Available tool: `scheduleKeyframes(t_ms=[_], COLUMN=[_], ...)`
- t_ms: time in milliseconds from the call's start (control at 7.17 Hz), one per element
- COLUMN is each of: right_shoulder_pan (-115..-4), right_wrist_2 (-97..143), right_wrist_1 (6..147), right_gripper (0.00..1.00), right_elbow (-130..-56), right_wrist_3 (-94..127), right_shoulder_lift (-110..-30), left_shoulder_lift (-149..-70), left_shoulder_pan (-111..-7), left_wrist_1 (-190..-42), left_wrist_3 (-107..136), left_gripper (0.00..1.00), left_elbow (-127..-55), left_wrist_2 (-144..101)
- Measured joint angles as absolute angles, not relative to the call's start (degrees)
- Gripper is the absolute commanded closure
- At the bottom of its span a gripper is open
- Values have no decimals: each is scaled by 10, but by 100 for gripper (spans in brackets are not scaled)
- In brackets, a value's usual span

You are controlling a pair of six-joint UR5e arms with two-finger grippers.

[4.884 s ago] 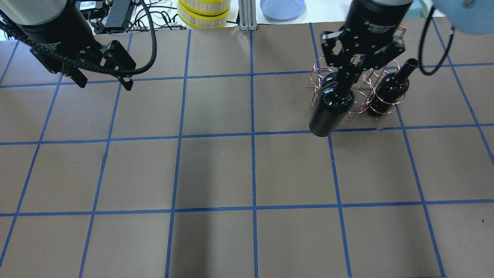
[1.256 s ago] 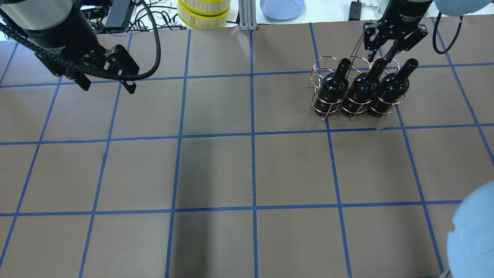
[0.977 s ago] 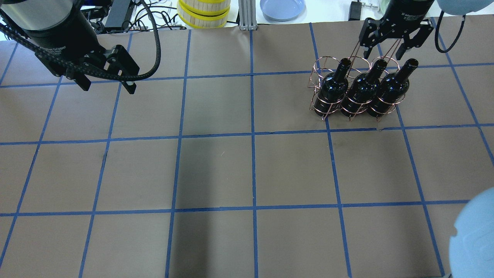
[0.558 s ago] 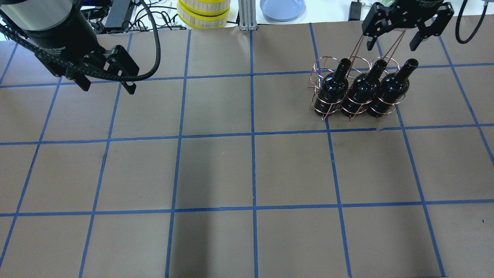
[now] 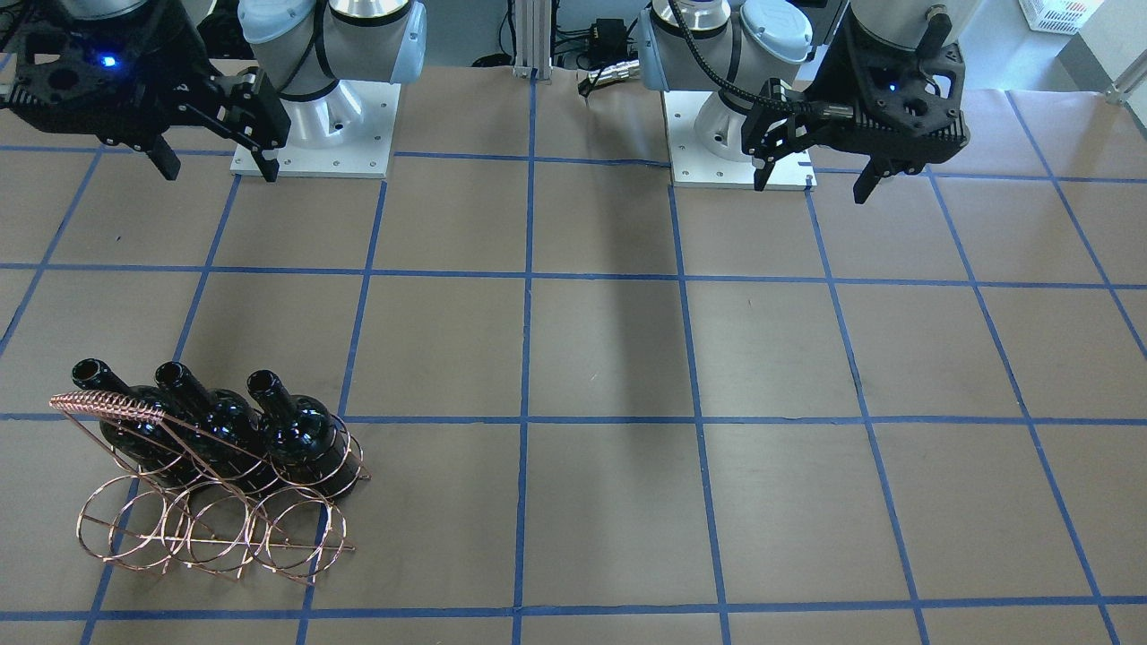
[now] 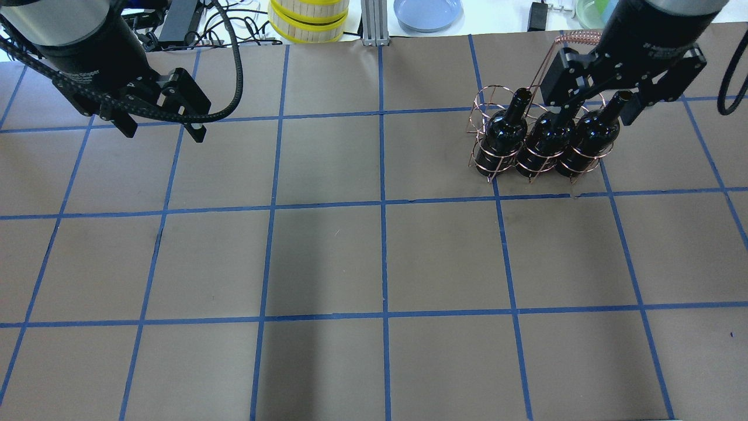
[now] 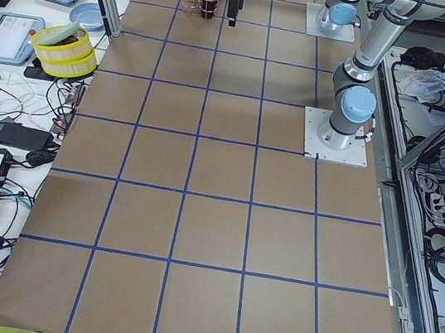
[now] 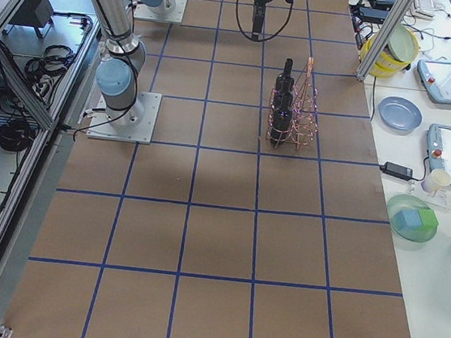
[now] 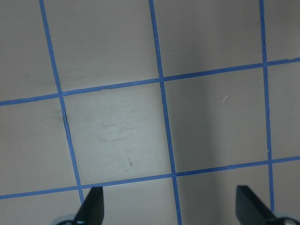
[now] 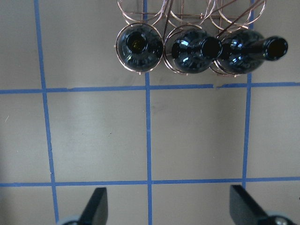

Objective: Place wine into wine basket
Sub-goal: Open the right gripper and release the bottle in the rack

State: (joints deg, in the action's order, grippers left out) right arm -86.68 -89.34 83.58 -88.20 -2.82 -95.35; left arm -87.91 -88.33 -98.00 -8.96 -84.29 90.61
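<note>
Three dark wine bottles (image 6: pixel 546 140) stand upright in the copper wire wine basket (image 5: pixel 206 537), the wine (image 6: pixel 504 137) in an end ring, all beyond and untouched by the right gripper (image 5: pixel 219 166), its jaws spread wide and empty like the distant left gripper's (image 6: pixel 163 131).

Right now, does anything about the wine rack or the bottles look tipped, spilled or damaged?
Nothing stands out. Three glossy black glass bottles stand upright, side by side, in the robot-side rings of the copper wire rack; no spill or breakage shows.
</note>
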Motion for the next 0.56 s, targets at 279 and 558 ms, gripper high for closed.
scheduleKeyframes(t_ms=[279, 558], right_shoulder_pan=[-867, -869], right_wrist_2=[-901, -916], right_wrist_1=[886, 893], right_gripper=[0, 0], right_elbow=[-918, -909], right_wrist_3=[-30, -32], right_shoulder_lift=[-979, -968], left_shoulder_lift=[-879, -879], left_shoulder_pan=[-883, -883], left_wrist_1=[-980, -980], left_wrist_3=[-90, -90], left_gripper=[0, 0], left_elbow=[-843, -843], left_wrist_2=[906, 906])
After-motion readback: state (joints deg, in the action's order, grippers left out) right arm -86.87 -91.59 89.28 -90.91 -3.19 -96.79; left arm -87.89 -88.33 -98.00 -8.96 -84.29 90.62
